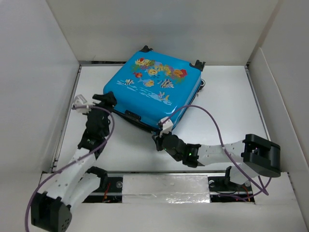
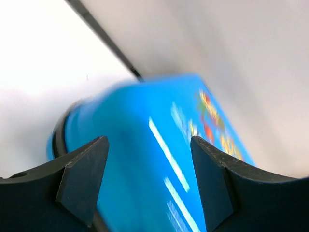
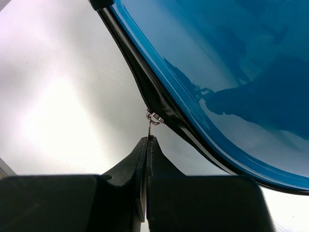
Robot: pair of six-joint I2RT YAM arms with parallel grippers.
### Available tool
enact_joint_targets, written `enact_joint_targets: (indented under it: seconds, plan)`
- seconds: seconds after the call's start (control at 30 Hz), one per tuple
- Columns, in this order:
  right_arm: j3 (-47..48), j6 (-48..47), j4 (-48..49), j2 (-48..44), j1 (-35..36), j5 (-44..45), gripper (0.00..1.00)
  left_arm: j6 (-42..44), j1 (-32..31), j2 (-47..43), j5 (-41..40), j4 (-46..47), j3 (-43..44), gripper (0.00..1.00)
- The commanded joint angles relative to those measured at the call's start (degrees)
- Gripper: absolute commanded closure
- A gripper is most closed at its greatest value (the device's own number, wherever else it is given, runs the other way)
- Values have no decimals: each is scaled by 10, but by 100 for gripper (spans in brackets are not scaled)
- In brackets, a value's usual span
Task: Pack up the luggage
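Zipper pull [image 3: 151, 123] is being pinched between the pressed-together fingers of the right gripper [image 3: 147, 145], so the R jaws are being kept clamped on this small metal tab, prob. because the zip of the luggage [image 1: 154, 89] must be run along the seam for closing. The tab is being held at the near corner of the case, beside the dark zipper track [image 3: 145, 92]. The R arm is being stretched low over the table [image 1: 227, 106], forearm reaching leftwards from its base. The left gripper [image 2: 147, 142] is being moved fast w/ fingers spread apart, nothing grasped, past the left corner of the case. The L arm is being bent at the elbow and reached fwd. The luggage is lying flat, halves together, at the far middle of the table.
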Motion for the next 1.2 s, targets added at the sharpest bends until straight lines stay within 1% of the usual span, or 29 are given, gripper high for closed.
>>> enact_joint_targets:
  seconds: [0.0, 0.07, 0.1, 0.13, 0.17, 0.2, 0.23, 0.27, 0.3, 0.37, 0.4, 0.43, 0.53, 0.7, 0.73, 0.8, 0.93, 1.03, 1.13, 1.17]
  plan:
    - [-10, 13, 34, -27, 27, -82, 100, -45, 101, 56, 126, 45, 68, 33]
    - [-11, 12, 28, -33, 27, -85, 100, -65, 148, 99, 114, 25, 108, 33]
    - [-11, 12, 23, -34, 27, -85, 100, -82, 168, 113, 108, 27, 113, 32]
    - [-11, 9, 24, -33, 27, -85, 100, -94, 219, 152, 128, 27, 119, 32]
    - [-12, 7, 23, -35, 27, -87, 100, -97, 249, 179, 163, 29, 141, 32]
    - [-12, 4, 25, -35, 27, -87, 100, -90, 269, 208, 232, 33, 163, 31]
    - [-12, 3, 27, -37, 27, -88, 100, -81, 300, 278, 258, -4, 194, 31]
    - [-12, 0, 27, -38, 27, -92, 100, -70, 308, 310, 282, -21, 253, 31]
    - [-11, -2, 29, -40, 27, -94, 100, -51, 308, 362, 324, -28, 277, 32]
    - [-2, -7, 34, -32, 27, -102, 100, -24, 308, 401, 350, -56, 333, 32]
    - [4, -17, 37, -26, 27, -106, 100, -19, 308, 416, 395, -52, 340, 32]
    - [15, -20, 34, -19, 27, -109, 100, -19, 308, 440, 408, -55, 345, 32]
    - [57, -33, 31, 10, 27, -130, 100, -16, 295, 473, 431, -45, 338, 32]
    - [116, -48, 29, 60, 27, -159, 100, 8, 273, 515, 457, -58, 354, 30]
    - [132, -50, 27, 66, 27, -160, 100, 10, 261, 521, 465, -58, 355, 30]
    - [149, -59, 20, 76, 27, -162, 100, 14, 250, 522, 469, -59, 349, 30]
    - [204, -74, -7, 102, 16, -165, 100, 8, 219, 500, 488, -19, 306, 30]
    - [250, -95, -24, 114, 8, -182, 100, 7, 207, 490, 504, -2, 274, 30]
    - [311, -103, -48, 146, -16, -207, 100, -2, 207, 470, 526, 28, 237, 30]
    - [325, -102, -46, 165, -16, -228, 100, -5, 201, 467, 532, 36, 223, 31]
